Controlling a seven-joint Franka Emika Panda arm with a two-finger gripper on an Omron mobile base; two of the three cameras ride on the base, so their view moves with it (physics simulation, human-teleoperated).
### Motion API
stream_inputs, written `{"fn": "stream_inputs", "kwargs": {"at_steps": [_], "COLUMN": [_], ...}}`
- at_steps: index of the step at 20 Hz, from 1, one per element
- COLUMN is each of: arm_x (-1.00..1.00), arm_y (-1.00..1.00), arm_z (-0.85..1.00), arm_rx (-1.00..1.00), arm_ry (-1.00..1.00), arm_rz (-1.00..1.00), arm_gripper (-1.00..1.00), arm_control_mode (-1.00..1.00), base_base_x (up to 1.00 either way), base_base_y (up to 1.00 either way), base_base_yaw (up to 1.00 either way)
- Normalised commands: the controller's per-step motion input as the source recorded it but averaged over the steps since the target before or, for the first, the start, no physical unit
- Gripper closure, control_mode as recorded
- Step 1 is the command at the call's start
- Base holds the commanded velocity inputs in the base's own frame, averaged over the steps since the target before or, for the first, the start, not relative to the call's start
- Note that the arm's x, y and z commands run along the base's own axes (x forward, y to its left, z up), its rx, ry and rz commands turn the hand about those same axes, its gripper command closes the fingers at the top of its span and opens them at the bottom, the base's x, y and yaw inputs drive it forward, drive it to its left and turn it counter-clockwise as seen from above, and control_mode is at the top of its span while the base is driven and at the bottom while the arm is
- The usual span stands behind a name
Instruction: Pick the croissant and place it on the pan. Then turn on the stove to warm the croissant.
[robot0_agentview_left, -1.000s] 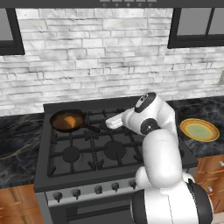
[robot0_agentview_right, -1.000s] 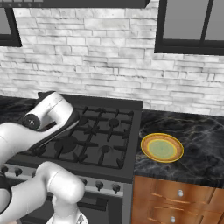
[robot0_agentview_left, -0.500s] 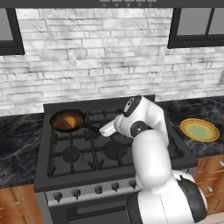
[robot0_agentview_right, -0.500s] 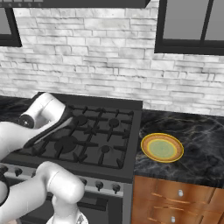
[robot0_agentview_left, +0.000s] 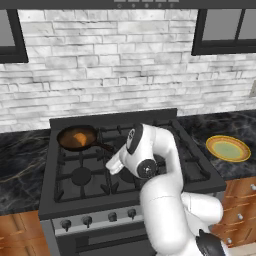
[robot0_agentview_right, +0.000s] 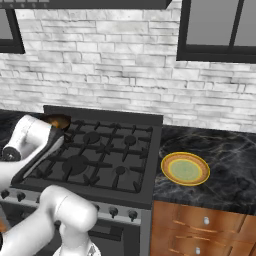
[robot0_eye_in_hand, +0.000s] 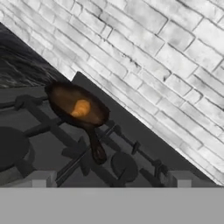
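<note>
The croissant (robot0_eye_in_hand: 81, 108) is a small orange-golden rounded lump lying inside the pan (robot0_agentview_left: 76, 138), near the middle of its brownish bottom and taking up little of it. The pan is a round dark skillet on the far left burner of the stove (robot0_agentview_left: 95, 192), its short black handle pointing right and toward the near side over the grates. The stove is a wide dark grey range with black iron grates and a row of small dark knobs (robot0_agentview_left: 97, 219) along its front. The jaws (robot0_agentview_left: 114, 165) hang over the middle of the stove, right of the pan and apart from it; I cannot tell whether they are parted or closed. On the dark bench to the right lies a yellow plate (robot0_agentview_left: 228, 148) with a greenish centre, well apart from the pan. A white brick wall (robot0_agentview_left: 110, 60) runs behind the stove
</note>
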Motion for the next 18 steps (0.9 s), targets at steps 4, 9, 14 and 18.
{"fn": "stream_inputs", "kwargs": {"at_steps": [4, 9, 14, 18], "arm_x": [-0.91, -0.89, -0.83, -0.82], "arm_y": [0.57, 0.59, 0.61, 0.51], "arm_z": [0.12, 0.21, 0.37, 0.55], "arm_rx": [-0.22, -0.20, -0.19, -0.19], "arm_ry": [-0.09, -0.02, 0.00, 0.00], "arm_rz": [0.01, 0.00, 0.00, 0.00], "arm_gripper": [-1.00, -1.00, -1.00, -1.00], "arm_control_mode": [-1.00, -1.00, -1.00, -1.00], "base_base_x": [0.00, 0.00, 0.00, 0.00], "base_base_y": [0.00, 0.00, 0.00, 0.00], "base_base_yaw": [0.00, 0.00, 0.00, 0.00]}}
